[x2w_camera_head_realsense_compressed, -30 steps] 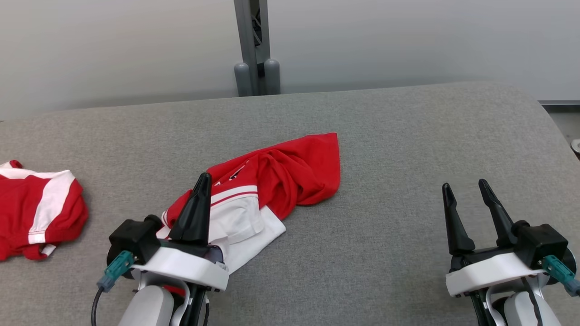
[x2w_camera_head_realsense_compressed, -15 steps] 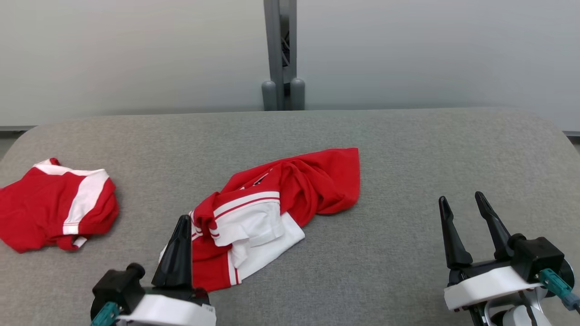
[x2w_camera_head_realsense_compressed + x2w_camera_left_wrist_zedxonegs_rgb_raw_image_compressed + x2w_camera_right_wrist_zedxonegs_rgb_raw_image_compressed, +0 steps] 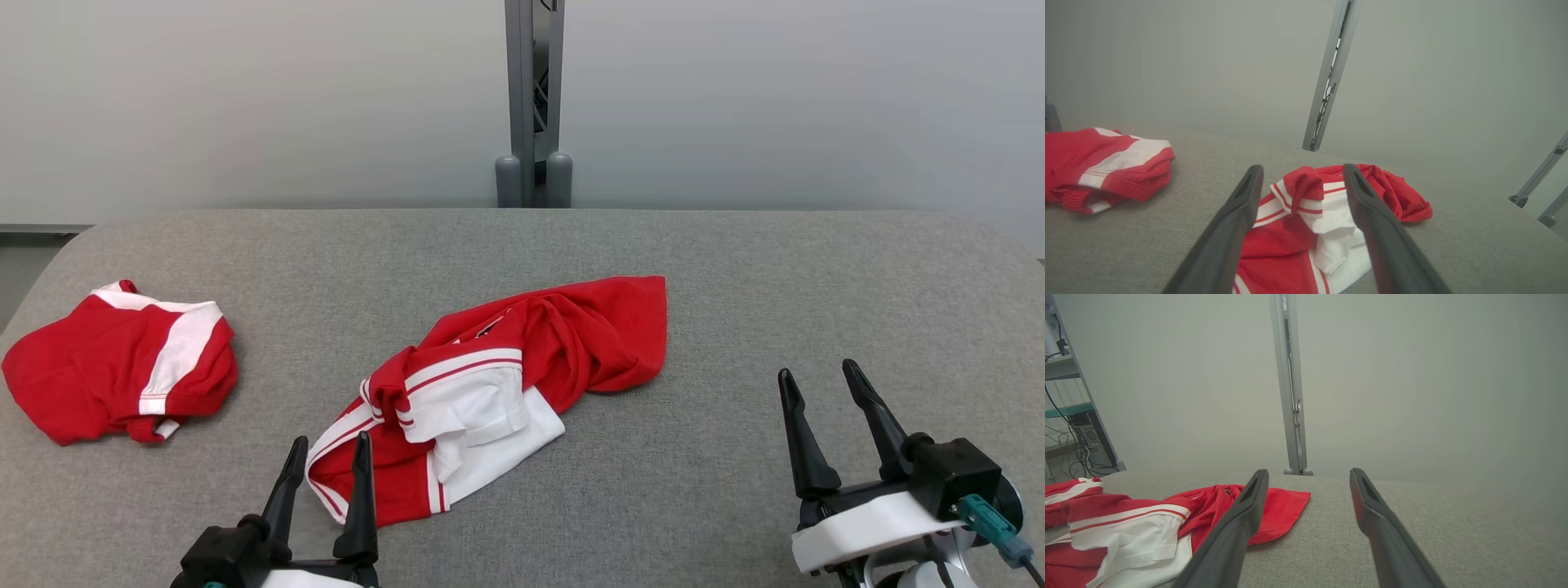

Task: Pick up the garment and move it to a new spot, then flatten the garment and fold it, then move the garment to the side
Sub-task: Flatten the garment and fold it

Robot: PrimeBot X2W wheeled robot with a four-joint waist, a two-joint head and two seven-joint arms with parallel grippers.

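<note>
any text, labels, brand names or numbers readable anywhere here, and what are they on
No text can be read.
Red and white garment: a small dark mark among its folds, too small to read.
Other garment at the left, grey table, left gripper, right gripper: no lettering visible.
</note>
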